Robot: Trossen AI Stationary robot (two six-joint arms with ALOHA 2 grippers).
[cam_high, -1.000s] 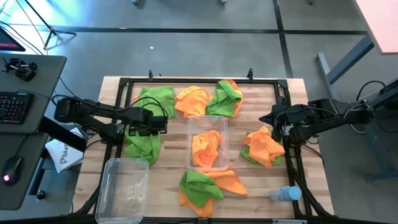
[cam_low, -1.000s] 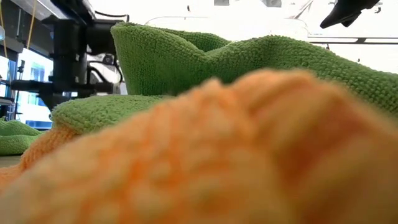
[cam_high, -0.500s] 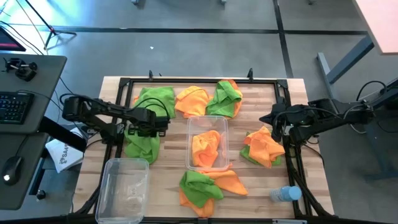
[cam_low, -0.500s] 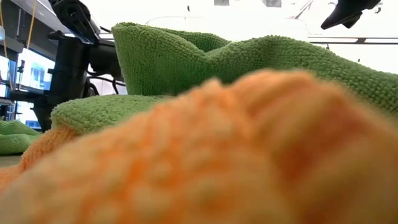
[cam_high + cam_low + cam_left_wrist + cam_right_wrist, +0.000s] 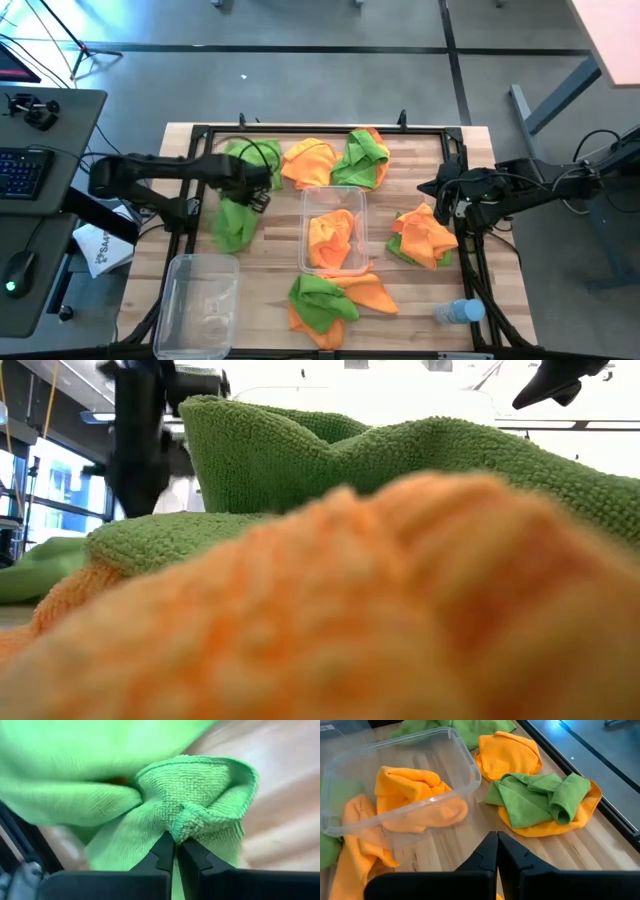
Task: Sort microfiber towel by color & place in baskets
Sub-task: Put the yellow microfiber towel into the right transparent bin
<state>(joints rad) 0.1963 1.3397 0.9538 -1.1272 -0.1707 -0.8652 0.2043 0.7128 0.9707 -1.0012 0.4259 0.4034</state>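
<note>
We see the left gripper [image 5: 262, 186] clamped tight on a green microfiber towel [image 5: 235, 218], fingertips pinching a bunched fold of it [image 5: 200, 815] in the left wrist view; the cloth hangs and trails from the gripper on the left-arm side of the centre basket [image 5: 307, 205]. We take that centre basket as landmark: it is a clear bin holding one orange towel [image 5: 333, 236]. On its far side lie another green towel [image 5: 250, 152], an orange towel [image 5: 309, 161] and a green-on-orange pile [image 5: 362, 158]. On its right-arm side sits an orange and green heap [image 5: 424, 237], and against its near end a green towel over an orange one [image 5: 330, 297]. The second basket [image 5: 176, 300], clear too, stands near and toward the left arm from it, nothing visible inside. A water bottle [image 5: 458, 312] lies near the table's corner, well apart from the centre basket on the right-arm side. The right gripper [image 5: 445, 196] waits over the table edge beyond the orange and green heap, fingers pressed together [image 5: 496, 852] with nothing between them. The low view is mostly filled by blurred orange and green cloth.
</note>
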